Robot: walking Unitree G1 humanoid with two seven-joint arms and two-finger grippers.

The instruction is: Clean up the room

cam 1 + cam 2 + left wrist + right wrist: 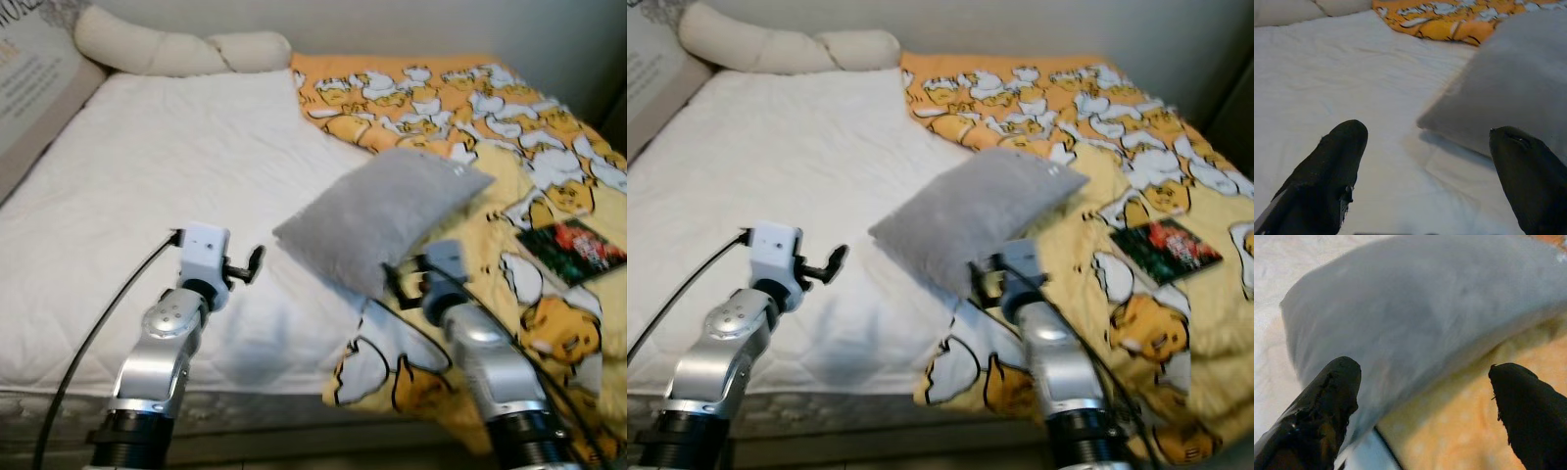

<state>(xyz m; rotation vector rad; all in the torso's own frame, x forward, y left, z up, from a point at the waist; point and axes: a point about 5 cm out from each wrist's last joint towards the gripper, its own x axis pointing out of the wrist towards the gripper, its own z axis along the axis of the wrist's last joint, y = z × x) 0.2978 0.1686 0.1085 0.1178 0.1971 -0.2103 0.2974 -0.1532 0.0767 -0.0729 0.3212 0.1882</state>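
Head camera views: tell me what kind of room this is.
Most likely a bedroom: a bed with a bare white mattress, a yellow cartoon-print blanket, and a grey pillow lying across both.

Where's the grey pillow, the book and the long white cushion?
grey pillow (387, 215), left eye view, middle of its top face.
book (572, 249), left eye view, centre of its cover.
long white cushion (147, 49), left eye view, its left bulge.

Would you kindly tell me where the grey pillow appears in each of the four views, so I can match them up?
Left eye view: grey pillow at centre, straddling white mattress and yellow blanket.
Right eye view: centre, slightly right.
Left wrist view: on the right, beyond the open fingers.
Right wrist view: close across the top, past the open fingers.
Shared landmark: the yellow blanket beside it.
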